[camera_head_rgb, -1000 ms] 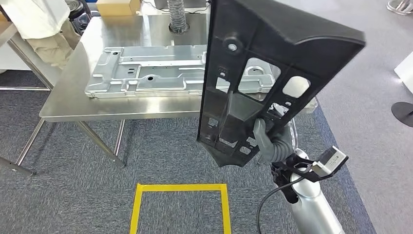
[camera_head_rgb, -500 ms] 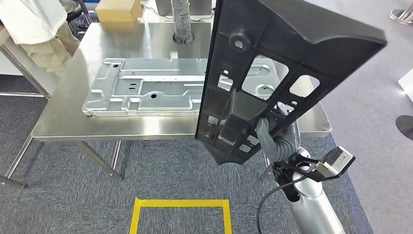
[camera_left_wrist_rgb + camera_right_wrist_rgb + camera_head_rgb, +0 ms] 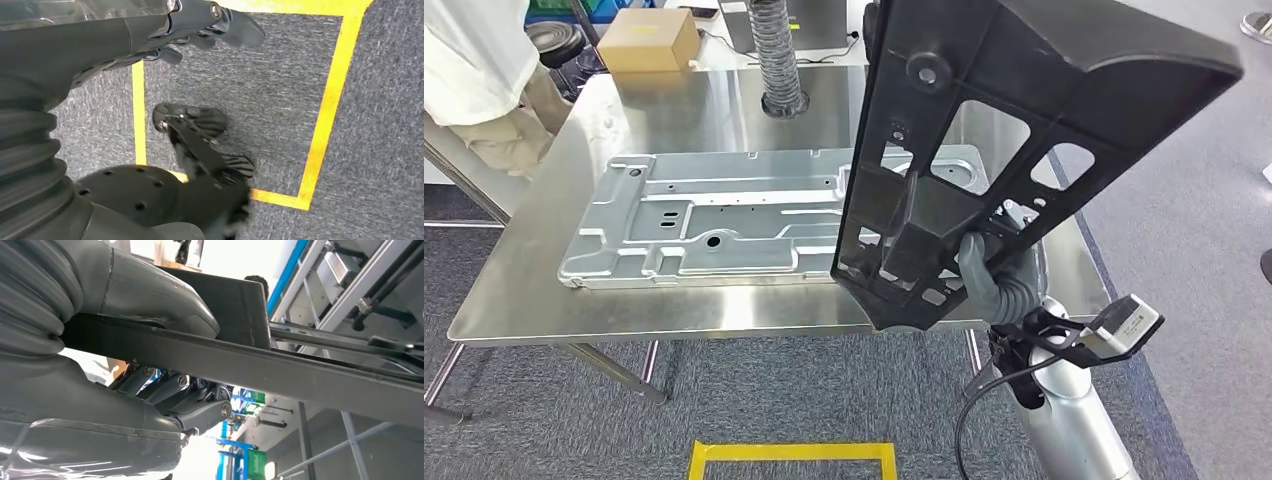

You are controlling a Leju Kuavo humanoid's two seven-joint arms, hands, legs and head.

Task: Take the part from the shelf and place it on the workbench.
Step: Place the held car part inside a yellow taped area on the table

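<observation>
The part (image 3: 984, 120) is a large black plastic panel with several cut-outs. My right hand (image 3: 994, 275) grips its lower edge and holds it upright, tilted, in front of the right half of the steel workbench (image 3: 714, 100). The right wrist view shows the thumb (image 3: 150, 295) pressed on top of the panel's rim (image 3: 300, 370) and dark fingers curled under it. My left hand (image 3: 200, 20) hangs low over grey carpet, holding nothing, its fingers loosely apart.
A big silver stamped metal plate (image 3: 724, 220) lies across the workbench. At the back stand a cardboard box (image 3: 646, 42) and a ribbed hose (image 3: 776, 60). A person in white (image 3: 474, 70) is by the far left corner. Yellow floor tape (image 3: 794, 455) marks the carpet below.
The whole picture has shifted: the workbench now lies nearer and lower in view, so the camera has moved toward it. The panel stays gripped by my right hand.
</observation>
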